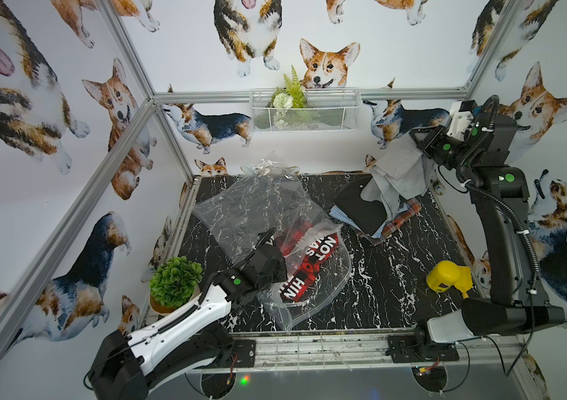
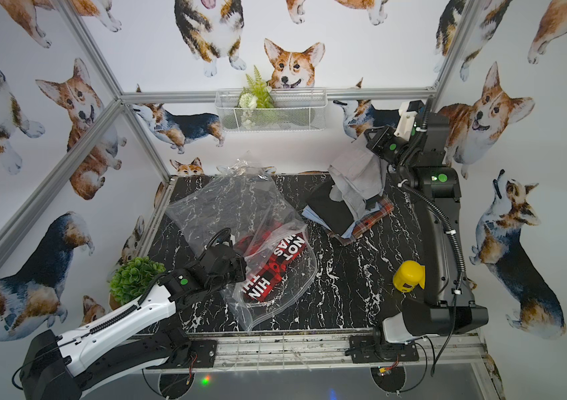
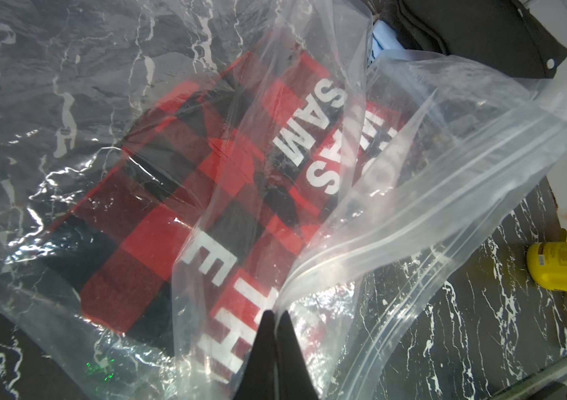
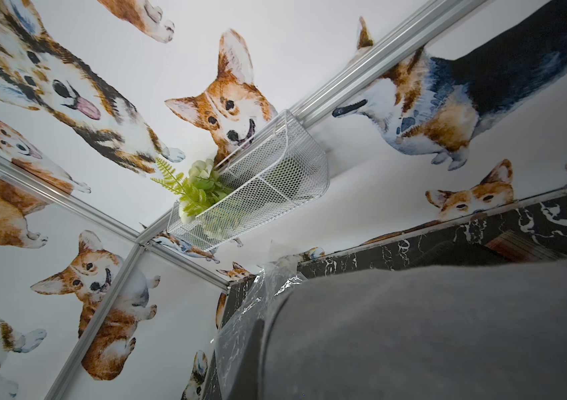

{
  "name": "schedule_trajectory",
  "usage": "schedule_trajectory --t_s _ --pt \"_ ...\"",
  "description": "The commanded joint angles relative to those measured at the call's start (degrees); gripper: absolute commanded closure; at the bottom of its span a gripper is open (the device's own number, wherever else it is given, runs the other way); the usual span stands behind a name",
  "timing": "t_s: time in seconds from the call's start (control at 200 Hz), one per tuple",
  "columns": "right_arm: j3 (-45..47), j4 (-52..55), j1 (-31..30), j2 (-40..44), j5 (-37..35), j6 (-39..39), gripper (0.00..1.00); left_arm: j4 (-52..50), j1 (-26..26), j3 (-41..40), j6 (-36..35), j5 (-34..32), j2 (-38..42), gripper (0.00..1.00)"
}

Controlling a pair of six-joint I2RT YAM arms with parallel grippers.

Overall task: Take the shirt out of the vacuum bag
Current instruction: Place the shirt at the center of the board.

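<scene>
Vacuum bag (image 1: 237, 204) edge pinched in the shut left hand (image 3: 276, 322); right hand (image 1: 413, 138) grips a hanging grey shirt (image 1: 398, 173).
Lower it flat onto the clothes pile (image 1: 365, 214) before releasing.

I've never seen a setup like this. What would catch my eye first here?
Probably the red-and-black plaid shirt with bold white lettering, lying inside the clear vacuum bag in the middle of the black marble table, where the left end effector pinches the bag's edge. At the far right corner, the right end effector holds a grey garment up above a pile of folded clothes. Corgi wallpaper covers the walls.
</scene>
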State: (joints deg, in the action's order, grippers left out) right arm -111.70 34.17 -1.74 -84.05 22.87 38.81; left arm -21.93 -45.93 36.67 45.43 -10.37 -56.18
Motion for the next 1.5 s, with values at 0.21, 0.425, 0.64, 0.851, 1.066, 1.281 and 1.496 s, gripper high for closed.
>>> schedule_trajectory --t_s 0.21,0.425,0.64,0.851,1.066,1.281,1.496 --pt "-3.96 2.61 0.01 -1.56 -4.11 -3.28 1.00 2.06 0.04 -0.38 1.22 1.41 -0.77 1.00" --pt "-4.59 3.96 0.03 0.86 -5.27 -3.87 1.00 2.56 0.05 -0.41 1.37 1.83 -0.95 1.00" --pt "-5.33 4.73 -0.05 -0.15 -4.74 -3.31 1.00 2.33 0.05 -0.41 1.72 2.11 -0.40 1.00" --pt "-6.87 6.12 -0.78 -4.06 -5.12 -3.59 1.00 2.55 0.01 -1.11 2.10 2.28 -0.41 1.00" --pt "-9.76 9.85 -1.87 -5.81 -7.05 -4.73 1.00 3.65 0.05 -0.91 2.06 3.15 -1.97 1.00" --pt "-10.62 11.33 -2.40 -1.82 -10.81 -6.78 1.00 4.61 0.05 -0.37 2.03 3.69 -3.75 1.00" --pt "-5.84 10.82 -2.39 2.51 -12.64 -7.31 1.00 4.14 -0.04 0.32 2.12 3.87 -3.37 1.00"
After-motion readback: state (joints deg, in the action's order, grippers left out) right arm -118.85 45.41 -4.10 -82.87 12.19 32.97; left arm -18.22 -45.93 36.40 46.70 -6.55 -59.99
